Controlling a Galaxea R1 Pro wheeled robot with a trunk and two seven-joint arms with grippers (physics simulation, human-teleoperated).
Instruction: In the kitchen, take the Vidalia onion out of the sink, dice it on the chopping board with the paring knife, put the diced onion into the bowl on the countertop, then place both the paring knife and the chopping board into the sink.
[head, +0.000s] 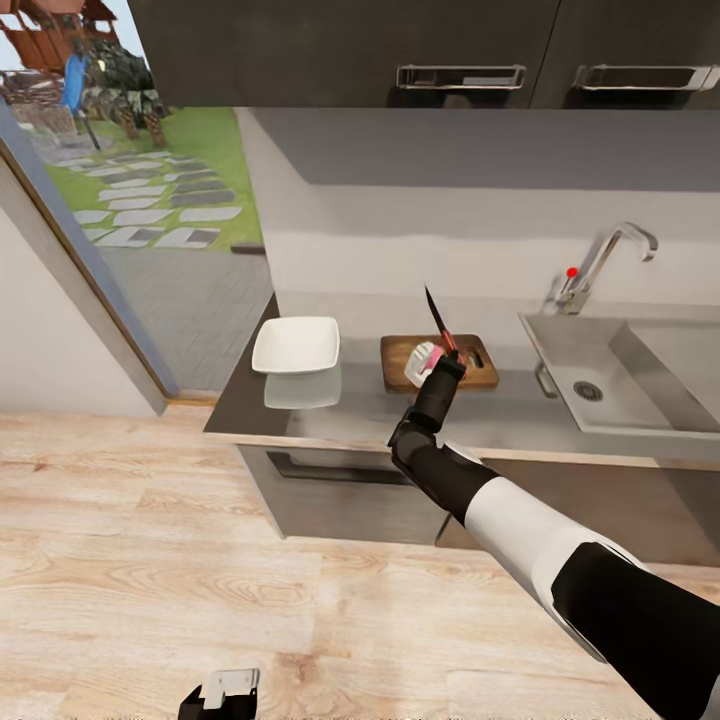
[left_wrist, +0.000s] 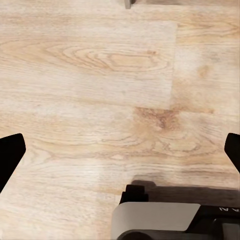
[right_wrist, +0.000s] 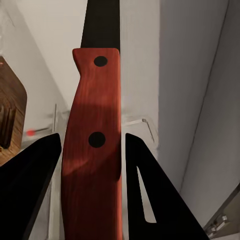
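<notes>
The brown chopping board (head: 398, 352) lies on the grey countertop (head: 350, 412) between the white bowl (head: 296, 345) and the sink (head: 560, 345). A pinkish-white Vidalia onion (head: 423, 362) rests on the board, partly hidden by my right gripper (head: 446, 366). That gripper is shut on the paring knife (head: 441, 328) and hovers just over the onion. The dark blade points up and away toward the wall. In the right wrist view, the gripper (right_wrist: 92, 141) clamps the red handle (right_wrist: 92, 155) on both sides. My left gripper (left_wrist: 121, 152) hangs open over the wooden floor (left_wrist: 100, 75) with nothing between its fingers.
A grey tap (head: 605, 258) with a small red knob stands behind the sink. Dark wall cabinets (head: 400, 50) hang above the counter. Below the counter's front edge is a drawer with a bar handle (head: 330, 470). A glass door (head: 120, 220) to the garden is at the left.
</notes>
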